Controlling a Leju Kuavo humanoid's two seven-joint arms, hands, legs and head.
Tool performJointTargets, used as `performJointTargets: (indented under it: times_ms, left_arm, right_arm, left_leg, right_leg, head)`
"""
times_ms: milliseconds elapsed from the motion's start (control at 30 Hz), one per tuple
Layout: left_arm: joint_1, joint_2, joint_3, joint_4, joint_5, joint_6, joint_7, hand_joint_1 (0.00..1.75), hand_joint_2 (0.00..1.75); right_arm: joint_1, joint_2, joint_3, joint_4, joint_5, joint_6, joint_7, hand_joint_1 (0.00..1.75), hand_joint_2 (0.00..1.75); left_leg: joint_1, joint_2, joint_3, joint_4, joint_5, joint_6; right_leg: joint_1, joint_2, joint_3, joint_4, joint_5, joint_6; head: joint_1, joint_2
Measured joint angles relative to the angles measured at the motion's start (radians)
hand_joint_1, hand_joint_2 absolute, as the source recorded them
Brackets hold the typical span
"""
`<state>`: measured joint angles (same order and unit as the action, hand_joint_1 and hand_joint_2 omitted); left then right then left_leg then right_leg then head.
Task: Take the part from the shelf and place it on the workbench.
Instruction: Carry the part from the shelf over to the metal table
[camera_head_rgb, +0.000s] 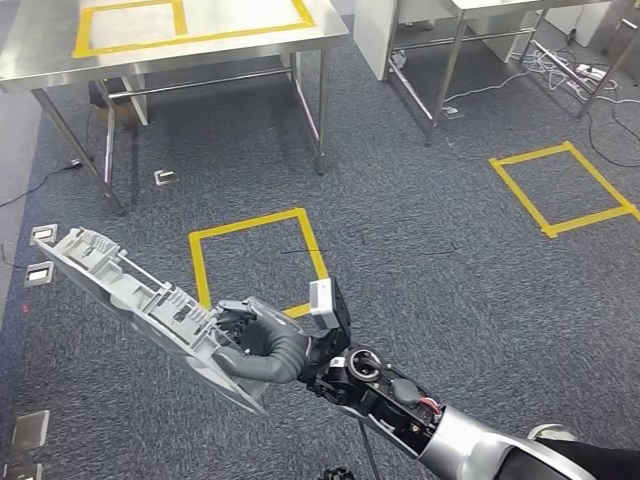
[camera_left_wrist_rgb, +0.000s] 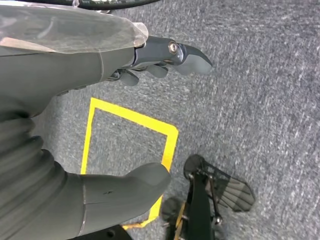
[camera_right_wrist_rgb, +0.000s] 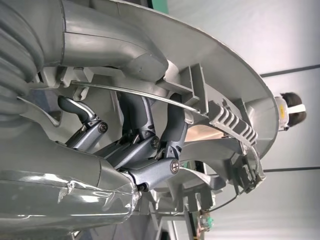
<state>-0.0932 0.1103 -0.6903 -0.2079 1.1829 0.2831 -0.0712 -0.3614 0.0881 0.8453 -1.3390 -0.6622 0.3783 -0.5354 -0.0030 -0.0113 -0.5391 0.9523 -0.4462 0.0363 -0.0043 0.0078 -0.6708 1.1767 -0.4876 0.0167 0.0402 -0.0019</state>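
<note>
Head view: part in right hand

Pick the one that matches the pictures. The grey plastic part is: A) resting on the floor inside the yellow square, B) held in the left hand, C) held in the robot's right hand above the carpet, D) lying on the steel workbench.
C: the right hand grips the grey part in the air over the carpet, short of the workbench.

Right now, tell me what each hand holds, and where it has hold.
The right hand grips the long grey ribbed plastic part near its lower end, fingers hooked into its open inner side. The left hand holds nothing.
</note>
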Motion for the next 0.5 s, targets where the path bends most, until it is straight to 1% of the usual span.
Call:
performJointTargets:
  times_ms: [33, 67, 100, 167, 200, 233, 267, 300, 367, 400, 433, 467, 500]
  left_arm:
    - [0.001, -0.001, -0.001, 0.0, 0.0, 0.0, 0.0, 0.0, 1.75]
    - [0.0, -0.002, -0.002, 0.0, 0.0, 0.0, 0.0, 0.0, 1.75]
    - [-0.001, -0.002, -0.004, 0.0, 0.0, 0.0, 0.0, 0.0, 1.75]
    - [-0.003, -0.003, -0.008, 0.0, 0.001, 0.0, 0.0, 0.0, 1.75]
    - [-0.003, -0.002, -0.009, 0.0, 0.002, -0.001, -0.001, 0.0, 1.75]
    - [-0.003, -0.002, -0.009, 0.0, 0.003, -0.001, -0.001, 0.0, 1.75]
    - [-0.003, -0.001, -0.009, 0.0, 0.004, -0.001, -0.002, 0.0, 1.75]
    - [-0.004, -0.001, -0.009, 0.0, 0.006, -0.001, -0.002, 0.0, 1.75]
    - [-0.003, 0.0, -0.009, 0.0, 0.008, -0.001, -0.003, 0.0, 1.75]
    - [-0.002, 0.0, -0.009, 0.0, 0.009, -0.001, -0.003, 0.0, 1.75]
    - [0.0, 0.0, -0.009, 0.0, 0.009, -0.001, -0.003, 0.0, 1.75]
    - [0.001, 0.001, -0.009, 0.0, 0.009, -0.001, -0.003, 0.0, 1.75]
    - [0.002, 0.001, -0.009, 0.0, 0.01, -0.001, -0.003, 0.0, 1.75]
  right_arm:
    - [0.0, 0.0, 0.0, 0.0, 0.0, 0.0, 0.0, 1.75, 1.75]
    - [-0.002, 0.0, 0.0, 0.0, 0.0, 0.0, 0.0, 1.75, 1.75]
    - [-0.004, 0.0, 0.001, 0.0, 0.0, 0.0, 0.0, 1.75, 1.75]
    - [-0.006, 0.0, 0.001, -0.001, 0.0, -0.004, -0.001, 1.75, 1.75]
    - [-0.005, 0.0, 0.001, -0.002, 0.0, -0.006, 0.0, 1.75, 1.75]
    - [-0.005, 0.001, 0.001, -0.002, 0.0, -0.009, -0.001, 1.75, 1.75]
    - [-0.006, 0.002, 0.001, -0.003, 0.0, -0.012, -0.001, 1.75, 1.75]
    - [-0.006, 0.002, 0.001, -0.004, 0.0, -0.015, -0.002, 1.75, 1.75]
    - [-0.007, 0.002, 0.001, -0.005, 0.0, -0.019, -0.004, 1.75, 1.75]
    - [-0.006, 0.002, 0.001, -0.005, 0.0, -0.02, -0.005, 1.75, 1.75]
    - [-0.006, 0.002, 0.001, -0.005, 0.0, -0.022, -0.005, 1.75, 1.75]
    - [-0.005, 0.002, 0.001, -0.005, 0.001, -0.023, -0.005, 1.75, 1.75]
    - [-0.004, 0.002, 0.001, -0.005, 0.001, -0.024, -0.005, 1.75, 1.75]
  left_leg:
    - [-0.002, -0.002, 0.009, 0.001, -0.008, -0.002]
    - [-0.004, -0.004, 0.014, 0.003, -0.015, -0.005]
    - [-0.004, -0.005, 0.016, 0.004, -0.021, -0.008]
    - [-0.003, -0.005, 0.017, 0.003, -0.028, -0.018]
    - [-0.001, -0.003, 0.019, 0.003, -0.032, -0.022]
    - [0.0, -0.001, 0.015, 0.015, -0.041, -0.027]
    - [0.0, 0.0, 0.0, 0.048, -0.057, -0.033]
    - [0.003, 0.002, -0.029, 0.102, -0.081, -0.038]
    - [0.009, 0.002, -0.114, 0.24, -0.126, -0.05]
    - [0.014, 0.003, -0.149, 0.286, -0.13, -0.055]
    - [0.019, 0.003, -0.165, 0.295, -0.115, -0.059]
    - [0.024, 0.004, -0.161, 0.262, -0.079, -0.064]
    - [0.029, 0.005, -0.137, 0.195, -0.031, -0.068]
  right_leg:
    - [0.004, 0.0, 0.026, -0.071, 0.042, -0.007]
    - [0.007, 0.0, 0.051, -0.132, 0.068, -0.013]
    - [0.01, 0.0, 0.067, -0.172, 0.079, -0.018]
    - [0.013, 0.002, 0.08, -0.2, 0.071, -0.023]
    - [0.011, 0.002, 0.085, -0.205, 0.07, -0.026]
    - [0.009, 0.003, 0.093, -0.213, 0.07, -0.03]
    - [0.006, 0.002, 0.102, -0.221, 0.07, -0.033]
    - [0.003, 0.001, 0.11, -0.226, 0.068, -0.036]
    - [0.003, -0.001, 0.119, -0.229, 0.06, -0.038]
    - [0.003, -0.001, 0.124, -0.228, 0.054, -0.037]
    - [0.001, 0.0, 0.13, -0.228, 0.048, -0.036]
    - [-0.001, 0.001, 0.139, -0.227, 0.041, -0.033]
    - [-0.004, 0.002, 0.149, -0.226, 0.032, -0.028]
  head:
    - [0.002, 0.0]
    - [0.001, 0.0]
    - [0.0, 0.0]
    - [-0.004, 0.0]
    - [-0.004, 0.0]
    - [-0.005, 0.0]
    - [-0.008, 0.0]
    - [-0.013, 0.0]
    - [-0.022, 0.0]
    - [-0.025, 0.0]
    - [-0.026, 0.0]
    - [-0.027, 0.0]
    - [-0.028, 0.0]
